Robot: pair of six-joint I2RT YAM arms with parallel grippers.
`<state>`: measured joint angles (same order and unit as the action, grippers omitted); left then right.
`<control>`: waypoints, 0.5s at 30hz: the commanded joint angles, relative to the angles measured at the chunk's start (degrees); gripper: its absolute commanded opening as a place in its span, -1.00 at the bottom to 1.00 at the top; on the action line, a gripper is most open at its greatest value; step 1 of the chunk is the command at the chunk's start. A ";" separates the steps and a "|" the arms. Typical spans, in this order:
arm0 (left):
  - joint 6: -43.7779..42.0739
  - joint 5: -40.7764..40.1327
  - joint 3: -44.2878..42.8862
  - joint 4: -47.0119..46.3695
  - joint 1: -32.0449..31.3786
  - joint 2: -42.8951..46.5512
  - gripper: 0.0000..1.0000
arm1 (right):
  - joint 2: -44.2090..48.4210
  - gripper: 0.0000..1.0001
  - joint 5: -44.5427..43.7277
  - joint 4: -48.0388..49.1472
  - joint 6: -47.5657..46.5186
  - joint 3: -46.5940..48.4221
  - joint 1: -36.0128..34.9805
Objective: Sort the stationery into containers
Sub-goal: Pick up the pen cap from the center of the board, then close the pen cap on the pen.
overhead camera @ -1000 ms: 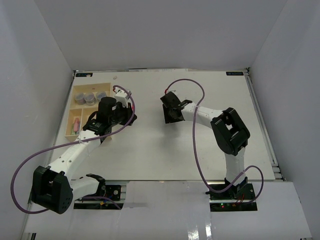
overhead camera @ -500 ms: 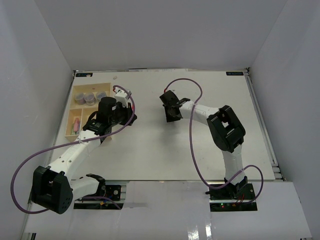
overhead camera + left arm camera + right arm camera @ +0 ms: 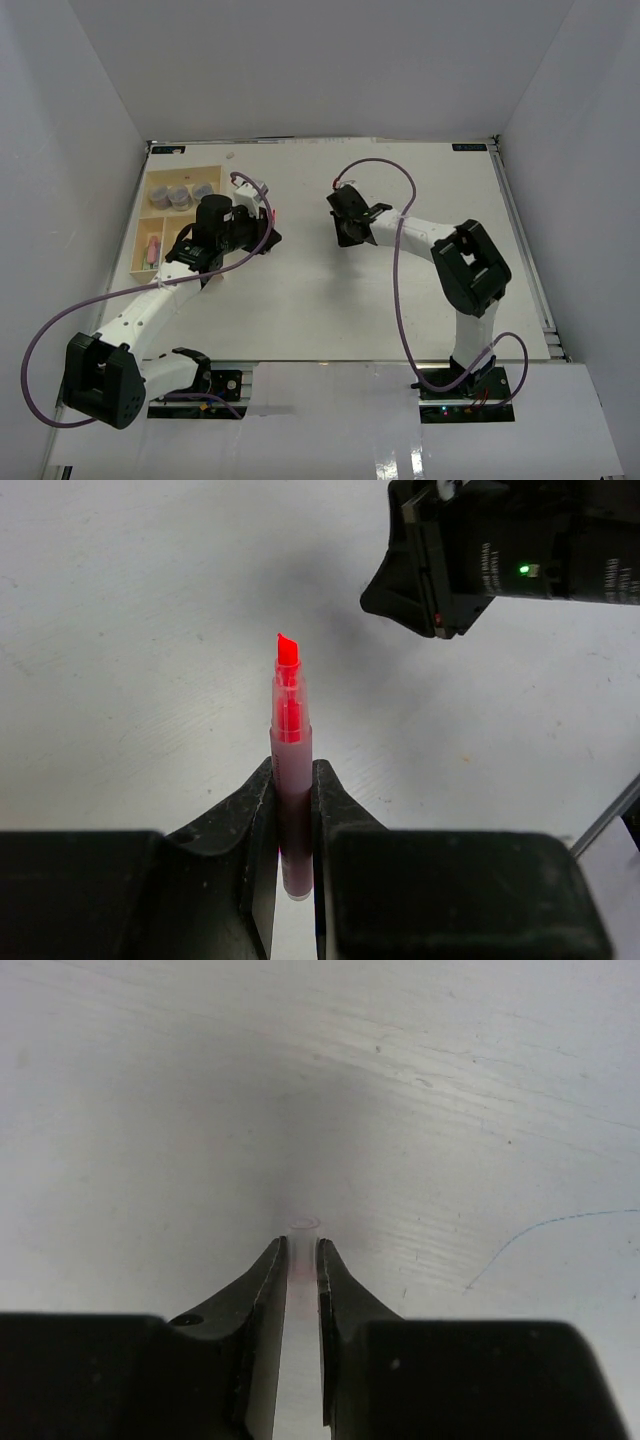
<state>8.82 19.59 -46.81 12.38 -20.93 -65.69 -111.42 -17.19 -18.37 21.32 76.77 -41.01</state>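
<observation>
My left gripper (image 3: 293, 770) is shut on a red marker (image 3: 288, 710), held by its lower barrel with the bare chisel tip pointing away. It hovers over the white table left of centre in the top view (image 3: 270, 232). My right gripper (image 3: 302, 1245) is shut on a small clear tube, which looks like a marker cap (image 3: 303, 1226), just above the table. In the top view it (image 3: 346, 236) is a short way right of the left one. The cream tray (image 3: 158, 186) at far left holds three grey-purple pots (image 3: 180, 196) and a pink marker (image 3: 153, 248).
The right gripper's black body (image 3: 480, 550) shows at the top right of the left wrist view, a little apart from the marker tip. White walls enclose the table on the left, back and right. A purple cable (image 3: 400, 260) hangs along each arm.
My left gripper has shifted slightly right with the marker. The right arm's elbow swung right, and its gripper has moved a little.
</observation>
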 commanded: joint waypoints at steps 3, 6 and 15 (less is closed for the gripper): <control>-1.35 9.84 1.10 -3.06 0.19 2.93 -1.00 | 20.66 -0.85 4.53 20.85 -4.61 -11.54 -2.22; -1.17 12.30 1.72 -4.47 0.19 4.69 -1.00 | 29.31 -0.85 9.62 31.71 -6.55 -18.75 -2.58; -0.03 20.74 3.83 -9.48 0.19 7.15 -1.00 | 40.22 -0.84 21.14 58.51 -3.66 -30.00 -3.46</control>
<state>8.60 35.07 -43.81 5.74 -20.93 -59.92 -71.57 -1.89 25.50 16.75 49.06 -44.01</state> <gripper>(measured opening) 0.243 0.199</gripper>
